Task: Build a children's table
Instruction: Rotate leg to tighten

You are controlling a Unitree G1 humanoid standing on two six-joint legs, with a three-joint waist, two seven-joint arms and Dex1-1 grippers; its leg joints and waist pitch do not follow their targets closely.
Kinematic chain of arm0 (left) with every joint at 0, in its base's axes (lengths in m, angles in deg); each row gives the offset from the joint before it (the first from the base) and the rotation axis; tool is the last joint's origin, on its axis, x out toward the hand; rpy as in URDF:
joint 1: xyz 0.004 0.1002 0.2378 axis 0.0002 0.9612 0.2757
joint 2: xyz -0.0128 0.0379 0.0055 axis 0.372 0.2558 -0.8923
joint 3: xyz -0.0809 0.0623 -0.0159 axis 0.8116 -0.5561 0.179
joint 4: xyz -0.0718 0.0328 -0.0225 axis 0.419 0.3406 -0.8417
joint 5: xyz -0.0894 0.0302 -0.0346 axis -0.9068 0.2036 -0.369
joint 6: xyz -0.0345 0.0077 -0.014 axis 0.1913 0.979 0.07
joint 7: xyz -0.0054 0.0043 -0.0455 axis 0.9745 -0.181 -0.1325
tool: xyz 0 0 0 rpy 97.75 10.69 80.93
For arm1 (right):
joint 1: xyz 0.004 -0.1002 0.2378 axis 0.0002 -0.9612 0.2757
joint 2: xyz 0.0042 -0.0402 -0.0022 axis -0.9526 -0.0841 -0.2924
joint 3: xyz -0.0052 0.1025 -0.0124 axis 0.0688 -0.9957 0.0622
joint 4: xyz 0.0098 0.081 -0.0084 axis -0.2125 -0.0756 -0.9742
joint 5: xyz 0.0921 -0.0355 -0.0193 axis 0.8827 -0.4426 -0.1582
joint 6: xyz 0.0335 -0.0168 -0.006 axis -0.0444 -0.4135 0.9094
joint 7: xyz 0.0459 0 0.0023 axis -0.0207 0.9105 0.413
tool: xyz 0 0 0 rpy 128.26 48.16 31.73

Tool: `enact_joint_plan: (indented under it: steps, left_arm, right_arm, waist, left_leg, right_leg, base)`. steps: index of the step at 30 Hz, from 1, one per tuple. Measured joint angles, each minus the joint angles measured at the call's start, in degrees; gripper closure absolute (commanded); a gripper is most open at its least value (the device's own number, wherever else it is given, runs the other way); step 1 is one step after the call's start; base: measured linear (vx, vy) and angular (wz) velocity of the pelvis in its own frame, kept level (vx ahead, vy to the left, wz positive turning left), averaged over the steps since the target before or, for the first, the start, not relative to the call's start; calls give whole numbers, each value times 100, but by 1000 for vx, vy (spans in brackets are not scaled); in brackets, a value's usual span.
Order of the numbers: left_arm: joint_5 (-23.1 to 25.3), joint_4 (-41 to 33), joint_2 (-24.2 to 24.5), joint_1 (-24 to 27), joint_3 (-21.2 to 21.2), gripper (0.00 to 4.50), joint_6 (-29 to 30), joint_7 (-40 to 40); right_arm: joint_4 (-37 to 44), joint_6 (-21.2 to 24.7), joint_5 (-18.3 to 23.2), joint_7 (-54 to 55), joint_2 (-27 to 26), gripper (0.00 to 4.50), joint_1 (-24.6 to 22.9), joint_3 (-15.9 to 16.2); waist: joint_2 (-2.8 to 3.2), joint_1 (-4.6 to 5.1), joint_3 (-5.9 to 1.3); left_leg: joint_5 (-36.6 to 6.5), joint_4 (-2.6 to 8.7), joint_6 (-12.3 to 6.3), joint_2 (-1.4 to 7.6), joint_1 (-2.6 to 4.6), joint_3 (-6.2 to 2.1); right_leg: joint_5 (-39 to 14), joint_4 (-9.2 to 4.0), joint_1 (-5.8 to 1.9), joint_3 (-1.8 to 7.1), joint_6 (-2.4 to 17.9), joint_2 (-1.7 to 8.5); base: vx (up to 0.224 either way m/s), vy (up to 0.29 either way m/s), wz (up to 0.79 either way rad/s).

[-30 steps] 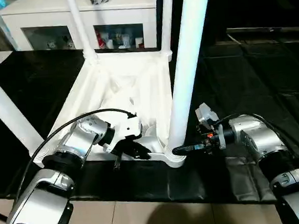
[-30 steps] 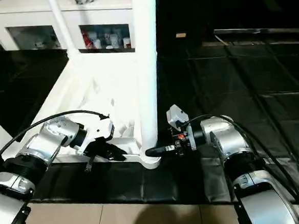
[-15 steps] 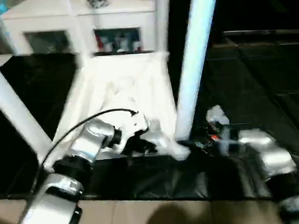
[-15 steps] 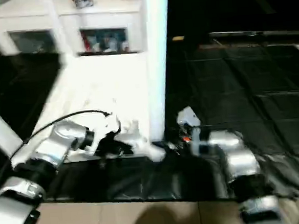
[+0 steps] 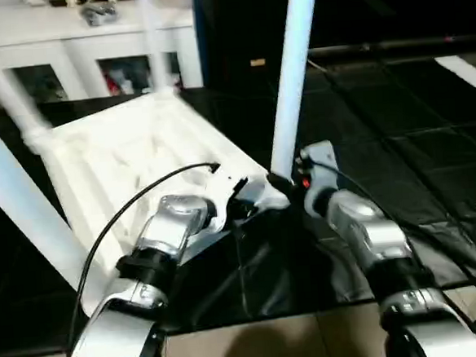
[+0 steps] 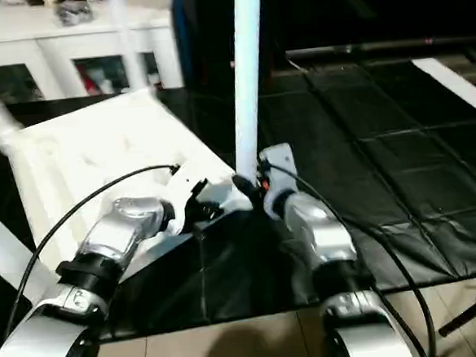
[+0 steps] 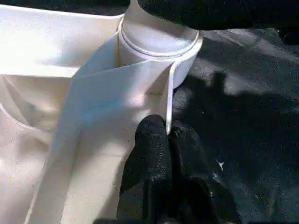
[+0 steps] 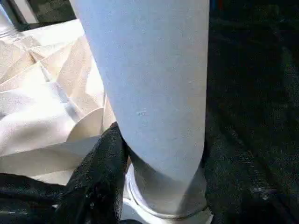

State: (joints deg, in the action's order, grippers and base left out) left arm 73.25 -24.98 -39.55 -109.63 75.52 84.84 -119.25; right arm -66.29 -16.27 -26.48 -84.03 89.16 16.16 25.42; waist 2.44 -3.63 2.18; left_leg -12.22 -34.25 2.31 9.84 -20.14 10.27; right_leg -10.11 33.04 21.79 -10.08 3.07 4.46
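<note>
The children's table lies upside down on the black mat, skewed, its ribbed underside facing up. White legs stand in its corner sockets; the nearest leg rises from the corner by my grippers. My left gripper is shut on the table's thin rim just beside that corner socket. My right gripper is closed around the base of that leg, and one black finger presses its side. Another leg slants up at the left.
A white cabinet with glass-fronted shelves stands behind the table. Black mat spreads to the right, with tan floor along the near edge. A black cable loops over my left forearm.
The view has shifted. Against the cabinet, the table has swung round so its edges now run skewed. Both grippers keep their hold at the same corner.
</note>
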Motion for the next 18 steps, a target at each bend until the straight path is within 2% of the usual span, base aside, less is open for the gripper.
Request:
enact_joint_plan:
  steps: [3,6,8,10,14,18]
  left_arm:
    - [5,-42,17,0,-17,450,0,-15]
    - [14,-64,99,1,-93,450,-37,-70]
    - [16,-67,178,1,-179,450,-112,-188]
    - [25,-66,260,3,-233,450,-188,-288]
    - [27,-59,513,4,-375,450,-440,-746]
    - [28,-25,818,4,-511,450,-722,-1225]
  right_arm:
    - [3,-9,-30,-1,-12,174,-49,4]
    - [69,-131,-77,-128,91,135,-200,74]
    - [149,-171,-17,-499,285,125,-369,124]
    - [269,-167,101,-829,426,97,-509,140]
    - [639,-48,404,-1925,984,75,-845,234]
    - [800,-51,638,-2713,1609,39,-938,126]
  waist:
    - [1,-22,0]
    - [1,-40,0]
    - [0,-72,1]
    - [0,-88,2]
    - [8,-178,16]
    - [7,-300,20]
  left_leg:
    - [2,13,-3,4,-5,0]
    - [1,14,-1,4,-5,0]
    - [1,12,-1,4,-2,2]
    - [1,12,-1,5,-1,2]
    - [2,8,-2,5,0,2]
    - [1,4,-2,6,-8,2]
  right_leg:
    - [-8,7,15,-2,24,-6]
    - [-10,5,17,0,20,-7]
    - [-12,2,17,2,14,-7]
    - [-14,3,18,3,10,-7]
    - [-14,3,27,2,5,-8]
    - [-10,6,38,3,10,-8]
  base:
    - [0,0,0]
    - [0,0,0]
    - [0,0,0]
    - [0,0,0]
    - [0,0,0]
    - [0,0,0]
